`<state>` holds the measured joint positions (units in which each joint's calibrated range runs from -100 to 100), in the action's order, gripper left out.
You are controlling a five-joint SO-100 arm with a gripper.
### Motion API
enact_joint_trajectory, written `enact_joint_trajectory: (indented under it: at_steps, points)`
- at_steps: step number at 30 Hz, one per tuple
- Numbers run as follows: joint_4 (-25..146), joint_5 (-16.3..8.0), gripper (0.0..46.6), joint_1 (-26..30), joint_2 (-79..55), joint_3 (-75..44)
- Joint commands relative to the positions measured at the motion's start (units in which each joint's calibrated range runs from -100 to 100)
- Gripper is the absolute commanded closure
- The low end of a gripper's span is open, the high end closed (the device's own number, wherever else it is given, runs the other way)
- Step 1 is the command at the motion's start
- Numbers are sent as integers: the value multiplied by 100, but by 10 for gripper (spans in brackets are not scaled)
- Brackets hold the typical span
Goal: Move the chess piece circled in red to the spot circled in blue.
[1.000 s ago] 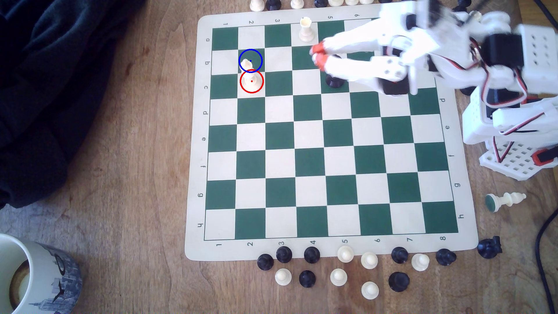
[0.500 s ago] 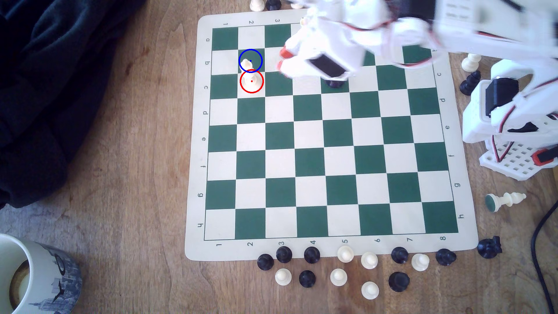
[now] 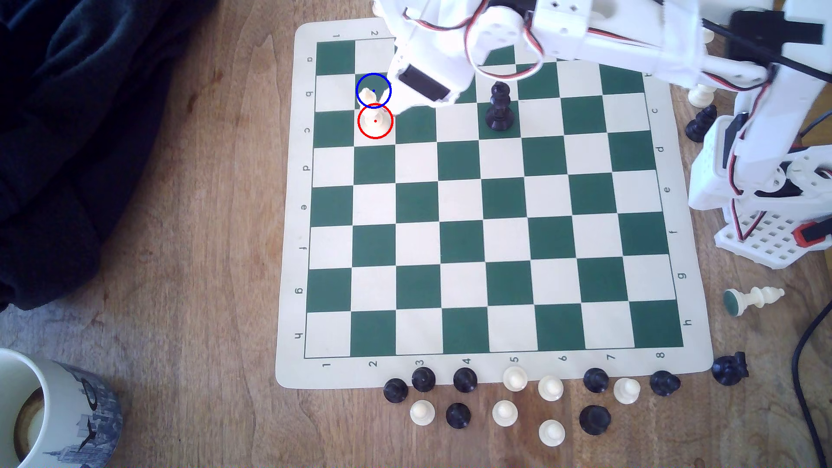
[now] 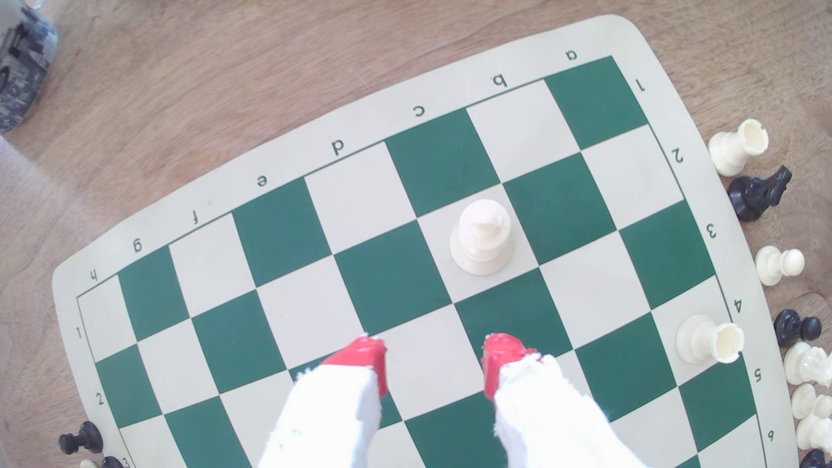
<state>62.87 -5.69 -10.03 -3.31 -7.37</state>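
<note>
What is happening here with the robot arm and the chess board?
A white robot arm reaches over the chessboard toward the cream chess piece circled in red, which stands on a cream square. The gripper is open, its red-tipped fingers spread apart and short of the piece, touching nothing. The dark green square circled in blue, next to it, has no piece yet. A black piece stands further along the board.

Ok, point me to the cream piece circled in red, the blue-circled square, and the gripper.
chess piece circled in red (image 4: 481, 236), wrist view, on its body above the round base.
blue-circled square (image 3: 382, 82), exterior view, on bare green inside the ring.
gripper (image 4: 434, 364), wrist view, midway between its red fingertips.
</note>
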Motion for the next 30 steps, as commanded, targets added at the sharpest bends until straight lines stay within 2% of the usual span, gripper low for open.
enact_joint_trajectory:
  at_steps: [1,10,24,28,30]
  points:
    - [-95,-39,328,-18,-68,-560]
    - [60,-34,316,-26,-942,-1312]
    - [282,34,311,-151,-1545,-1612]
    - [36,39,282,-205,-1655,-1648]
    - [3,63,284,-205,-1715,-1657]
